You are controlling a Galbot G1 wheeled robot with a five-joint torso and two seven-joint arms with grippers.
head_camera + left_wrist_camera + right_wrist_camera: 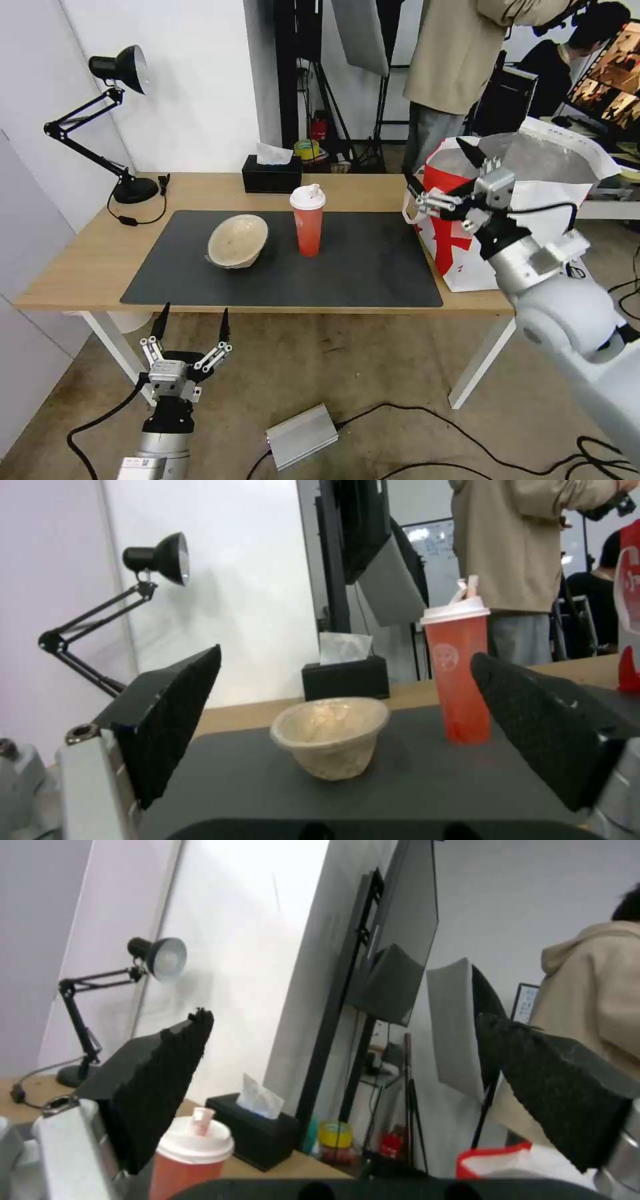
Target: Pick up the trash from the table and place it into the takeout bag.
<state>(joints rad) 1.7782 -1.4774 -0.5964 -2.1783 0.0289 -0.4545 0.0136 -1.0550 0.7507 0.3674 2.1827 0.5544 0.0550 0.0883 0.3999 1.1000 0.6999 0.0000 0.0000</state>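
On the table [87,260], a tilted shallow beige bowl [237,241] and a tall red cup [308,220] with a white lid stand on the dark mat [360,267]. The red-and-white takeout bag [533,200] stands open at the table's right end. My right gripper [443,170] is raised by the bag's left rim, open and empty. In front of the table's front edge my left gripper [193,320] is raised, open and empty. The left wrist view looks between its fingers [170,715] at the bowl [331,737] and cup [460,672]. The right wrist view catches the cup [190,1160] and a bag corner [527,1160].
A black tissue box [271,175] sits at the table's back edge and a black desk lamp [123,133] at its far left corner. A person [453,60] stands behind the table. A silver box [303,437] and cables lie on the floor in front.
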